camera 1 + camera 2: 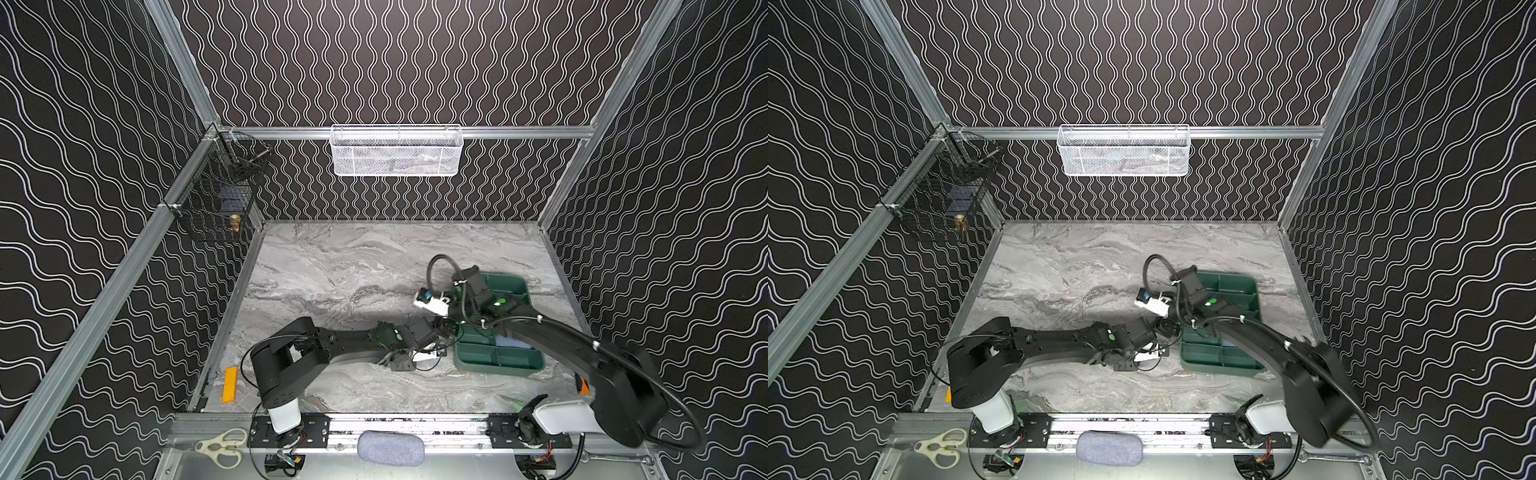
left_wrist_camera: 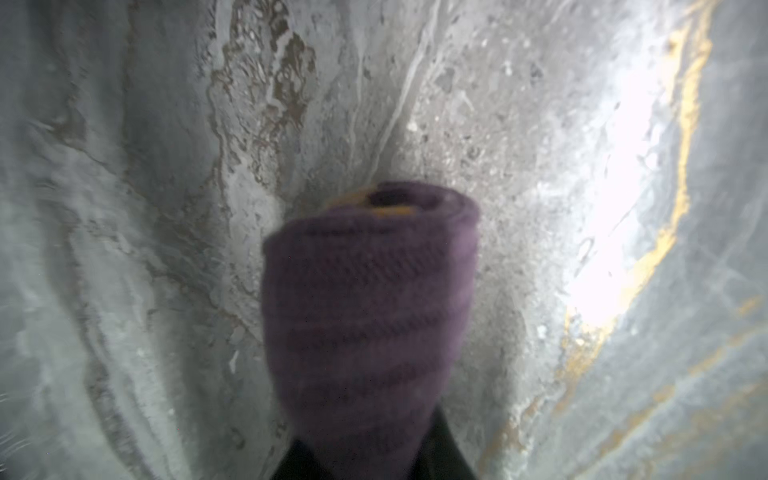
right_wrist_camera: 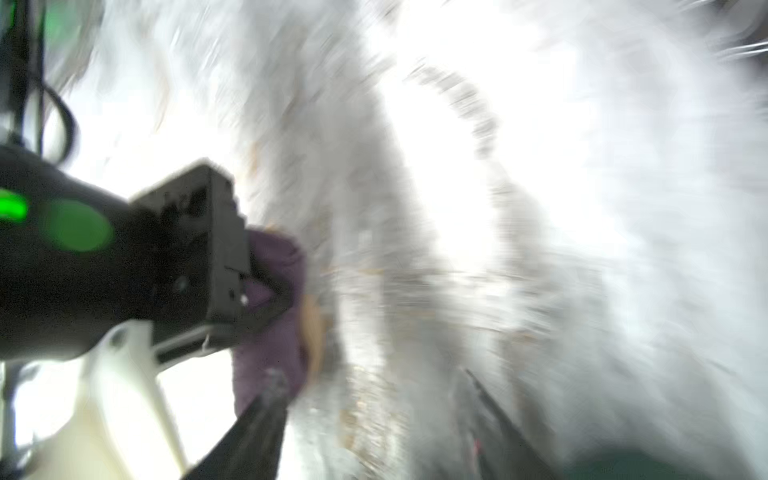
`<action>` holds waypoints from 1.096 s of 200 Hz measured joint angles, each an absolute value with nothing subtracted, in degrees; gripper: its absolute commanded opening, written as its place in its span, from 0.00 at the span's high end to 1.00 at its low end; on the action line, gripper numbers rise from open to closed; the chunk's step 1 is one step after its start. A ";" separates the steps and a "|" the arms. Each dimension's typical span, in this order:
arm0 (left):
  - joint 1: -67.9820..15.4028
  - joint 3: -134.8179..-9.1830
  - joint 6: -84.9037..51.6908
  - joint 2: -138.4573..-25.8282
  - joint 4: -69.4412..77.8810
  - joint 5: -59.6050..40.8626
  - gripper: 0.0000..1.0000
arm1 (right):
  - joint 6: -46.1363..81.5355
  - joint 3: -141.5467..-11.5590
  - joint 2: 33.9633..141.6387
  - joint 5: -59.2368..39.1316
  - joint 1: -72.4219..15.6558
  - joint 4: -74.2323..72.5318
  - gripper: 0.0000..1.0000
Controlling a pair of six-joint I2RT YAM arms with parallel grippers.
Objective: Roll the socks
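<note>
The purple sock (image 2: pixel 370 299) is rolled into a tight tube with orange showing at its far end. My left gripper (image 2: pixel 374 457) is shut on its near end and holds it just above the marble table. In the blurred right wrist view the same purple sock (image 3: pixel 274 353) sticks out of the left gripper's fingers (image 3: pixel 266 307). My right gripper (image 3: pixel 374 415) stands open right beside the roll, nothing between its fingers. In both top views the two grippers meet by the green tray's left edge (image 1: pixel 442 332), and the arms hide the roll. A light blue patch (image 1: pixel 514 342) shows in a tray compartment.
The green divided tray (image 1: pixel 498 359) stands at the right, partly under the right arm. A yellow block (image 1: pixel 230 384) lies at the front left. Scissors (image 1: pixel 222 449) and a grey fabric pad (image 1: pixel 390 448) rest on the front rail. A white mesh basket (image 1: pixel 397 149) hangs on the back wall.
</note>
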State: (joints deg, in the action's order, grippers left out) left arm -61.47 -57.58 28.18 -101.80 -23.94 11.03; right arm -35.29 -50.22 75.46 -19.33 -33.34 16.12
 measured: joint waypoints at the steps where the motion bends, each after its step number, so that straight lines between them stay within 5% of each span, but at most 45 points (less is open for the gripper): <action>1: -61.32 -57.67 28.12 -101.82 -24.03 10.72 1.00 | -35.22 -50.22 75.26 -19.27 -33.30 15.92 0.35; 60: -53.84 -64.18 27.88 -105.93 -31.18 -3.84 1.00 | -30.26 -47.16 54.26 -7.60 -31.27 6.98 0.38; 122: -45.74 -74.08 28.77 -113.86 -42.41 -20.47 1.00 | -40.47 -41.63 34.00 -14.15 -31.57 23.57 0.41; 163: -43.20 -79.96 28.64 -119.33 -49.74 -27.68 1.00 | -46.11 -38.04 37.52 -15.64 -38.46 36.27 0.41; 190: -42.48 -82.19 28.47 -121.71 -54.17 -31.75 1.00 | -45.54 -36.25 45.95 -11.92 -50.52 33.95 0.39; 219: -42.30 -82.56 28.47 -123.07 -60.36 -33.50 1.00 | -44.66 -37.82 58.87 -8.58 -53.30 27.73 0.41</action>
State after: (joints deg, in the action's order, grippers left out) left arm -42.30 -82.56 28.47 -123.07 -60.36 -33.50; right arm -44.66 -37.82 58.87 -8.58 -53.30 27.73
